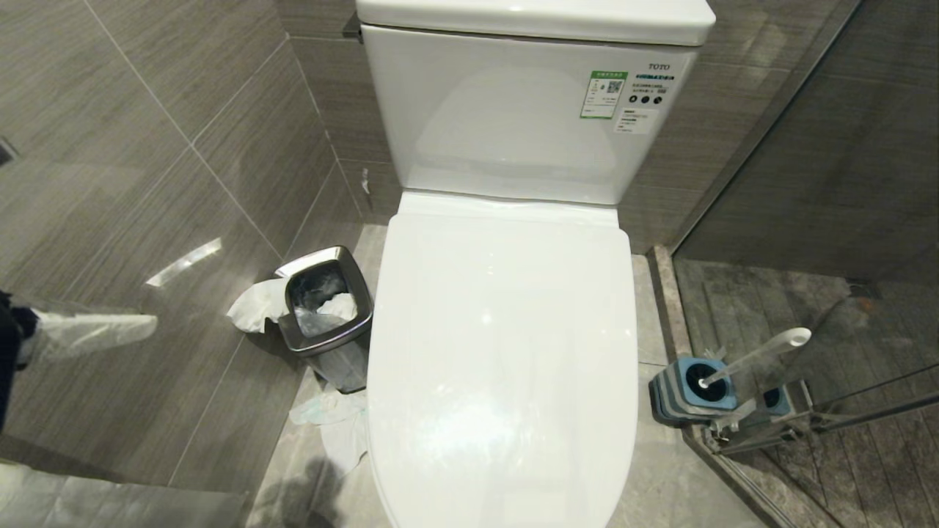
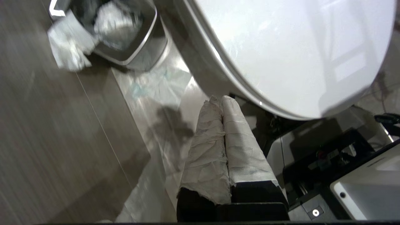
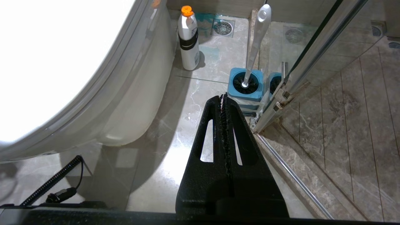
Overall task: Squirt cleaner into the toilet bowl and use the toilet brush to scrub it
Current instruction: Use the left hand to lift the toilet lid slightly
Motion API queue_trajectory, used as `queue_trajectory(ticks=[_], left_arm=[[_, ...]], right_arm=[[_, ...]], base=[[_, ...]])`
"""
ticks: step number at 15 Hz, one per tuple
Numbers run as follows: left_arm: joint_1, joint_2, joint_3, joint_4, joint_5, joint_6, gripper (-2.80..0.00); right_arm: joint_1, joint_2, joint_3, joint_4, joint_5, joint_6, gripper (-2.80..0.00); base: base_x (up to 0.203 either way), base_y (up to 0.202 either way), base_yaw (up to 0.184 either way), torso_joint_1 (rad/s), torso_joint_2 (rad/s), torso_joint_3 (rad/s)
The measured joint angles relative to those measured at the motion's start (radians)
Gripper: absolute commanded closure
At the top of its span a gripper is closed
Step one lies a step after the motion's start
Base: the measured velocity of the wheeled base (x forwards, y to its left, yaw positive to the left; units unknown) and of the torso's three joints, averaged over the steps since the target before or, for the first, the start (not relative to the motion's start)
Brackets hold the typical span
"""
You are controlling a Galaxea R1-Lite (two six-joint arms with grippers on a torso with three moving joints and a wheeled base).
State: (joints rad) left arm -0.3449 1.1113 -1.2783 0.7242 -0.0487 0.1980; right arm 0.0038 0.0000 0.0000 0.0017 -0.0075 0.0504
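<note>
Beside the toilet's left flank, well above the floor, the left claw (image 2: 222, 101) has both fingers wrapped in white tissue and pressed together, pinching nothing; tip sits out to the left, clear of the lid (image 2: 297, 53). Likely heading for the lid edge, since the lid is down and covers the toilet bowl completely, so no bowl interior or water is visible in any view. Lid has to come up before anything gets squirted.

Right claw (image 3: 223, 99) hangs low on the other side, black fingers pressed together, empty, looks parked.

Toilet brush (image 1: 755, 356) stands in its blue holder (image 1: 693, 392) on the floor right of the toilet, against the glass shower door frame, handle leaning away; untouched, placed within the right arm's reach.

Views differ: only the right wrist view shows the white cleaner bottle (image 3: 188, 39) with orange cap, standing on the floor by the toilet base, near a floor drain (image 3: 222, 27). Head view hides it behind the toilet and shows only the left claw. Head and left wrist views show the steel waste bin (image 1: 326, 315) with tissue spilling out and more on the floor; right wrist view does not.
</note>
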Motion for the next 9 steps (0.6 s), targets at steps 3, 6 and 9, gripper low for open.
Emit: queue_trajectory(ticks=[3, 6, 9], left_arm=[[-0.012, 0.041, 0.085, -0.03, 0.051, -0.036, 0.0], [-0.039, 0.087, 0.113, -0.034, 0.071, -0.057, 0.0], [-0.079, 0.11, 0.15, -0.031, 0.085, -0.055, 0.0]], right_arm=[[0.0, 0.0, 0.0, 0.0, 0.0, 0.0, 0.0], [0.0, 0.0, 0.0, 0.0, 0.0, 0.0, 0.0], [0.0, 0.0, 0.0, 0.0, 0.0, 0.0, 0.0]], base=[[0.0, 0.0, 0.0, 0.0, 0.0, 0.0], [0.0, 0.0, 0.0, 0.0, 0.0, 0.0], [0.0, 0.0, 0.0, 0.0, 0.0, 0.0]])
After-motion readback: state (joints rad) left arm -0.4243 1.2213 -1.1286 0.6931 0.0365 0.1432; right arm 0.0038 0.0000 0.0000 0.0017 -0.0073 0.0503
